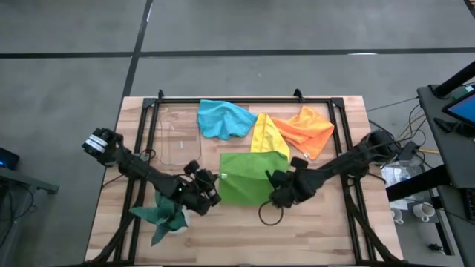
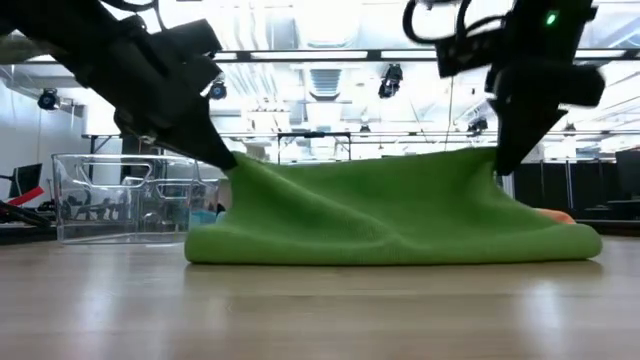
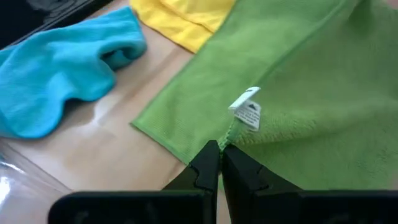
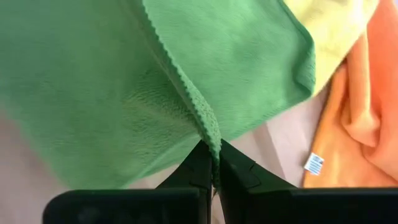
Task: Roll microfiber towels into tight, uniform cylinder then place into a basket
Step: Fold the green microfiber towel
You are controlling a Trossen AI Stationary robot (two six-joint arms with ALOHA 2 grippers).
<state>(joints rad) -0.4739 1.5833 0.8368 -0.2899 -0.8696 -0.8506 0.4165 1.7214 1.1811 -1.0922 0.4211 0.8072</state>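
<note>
The lime green towel lies mid-table, doubled over, its fold resting on the wood. My left gripper and my right gripper are each shut on its raised upper edge, one at either end. Beyond it lie the blue towel, the yellow towel and the orange towel, all loose on the table. The clear basket stands at the far left, beside the blue towel. My left gripper pinches the green towel's hemmed edge between its two fingertips, just by the white tag. The fingers slant down from the table's left. That end is lifted off the table. My right gripper pinches the hemmed edge between its two fingertips, coming steeply from above. That end is lifted, and the cloth spans between both holds with a slight sag, its lower part on the table.
A black metal frame runs around the work area. A dark teal plant in a white pot stands near the front left, close to my left arm. A black cable loop lies below my right gripper.
</note>
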